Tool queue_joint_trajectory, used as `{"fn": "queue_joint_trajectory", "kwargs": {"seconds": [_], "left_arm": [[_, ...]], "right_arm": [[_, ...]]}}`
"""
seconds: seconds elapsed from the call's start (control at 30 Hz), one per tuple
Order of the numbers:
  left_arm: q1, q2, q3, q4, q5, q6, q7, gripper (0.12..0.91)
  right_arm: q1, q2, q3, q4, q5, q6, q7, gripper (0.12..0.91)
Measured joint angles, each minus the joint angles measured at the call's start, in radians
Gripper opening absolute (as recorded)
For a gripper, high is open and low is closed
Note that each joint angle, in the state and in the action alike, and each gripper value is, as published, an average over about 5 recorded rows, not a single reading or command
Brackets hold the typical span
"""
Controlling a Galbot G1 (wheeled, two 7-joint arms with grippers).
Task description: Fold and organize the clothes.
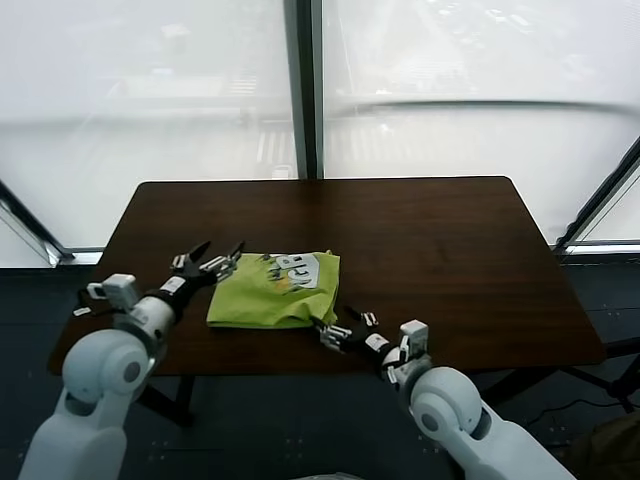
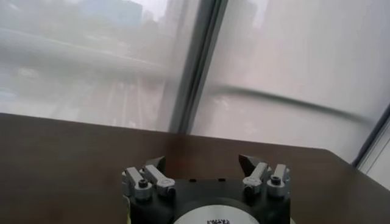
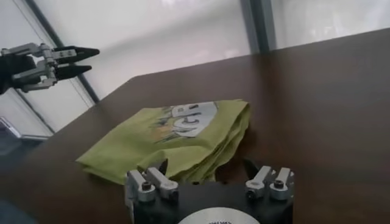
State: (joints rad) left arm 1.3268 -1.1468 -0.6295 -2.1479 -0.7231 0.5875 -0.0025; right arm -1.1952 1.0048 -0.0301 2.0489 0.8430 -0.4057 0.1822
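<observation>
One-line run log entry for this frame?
folded lime-green T-shirt on dark wooden table | left hand open, beside shirt | right hand open, at shirt's near corner

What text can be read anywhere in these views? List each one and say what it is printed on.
White printed graphic on the folded lime-green T-shirt: large block characters, creased and partly folded under, not readable.
Dark marking on the white disc of the right hand: cut off and too small to read.
The same on the left hand.
No other text.

White rounded arm shells, black-and-silver wrists, each pincer [image 1: 212, 262] [image 1: 346, 322] with dark, seemingly pointed fingertips.
</observation>
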Motion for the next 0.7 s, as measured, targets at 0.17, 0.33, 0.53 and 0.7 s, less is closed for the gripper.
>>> {"fn": "queue_joint_trajectory", "kwargs": {"seconds": [0.17, 0.33, 0.53, 0.7], "left_arm": [[0.01, 0.0, -0.007, -0.004, 0.002, -0.001, 0.001, 0.907], [0.014, -0.004, -0.006, -0.004, 0.007, -0.002, 0.002, 0.907], [0.018, -0.011, -0.003, -0.006, 0.016, -0.002, 0.002, 0.907], [0.02, -0.018, 0.001, -0.007, 0.023, -0.002, 0.003, 0.907]], "right_arm": [[-0.003, 0.004, -0.009, -0.004, -0.01, -0.001, -0.002, 0.652], [-0.011, -0.005, -0.003, 0.004, -0.018, 0.001, -0.004, 0.34], [-0.018, -0.026, 0.017, 0.016, -0.015, 0.007, -0.006, 0.172], [-0.023, -0.052, 0.048, 0.018, -0.007, 0.008, -0.009, 0.171]]}}
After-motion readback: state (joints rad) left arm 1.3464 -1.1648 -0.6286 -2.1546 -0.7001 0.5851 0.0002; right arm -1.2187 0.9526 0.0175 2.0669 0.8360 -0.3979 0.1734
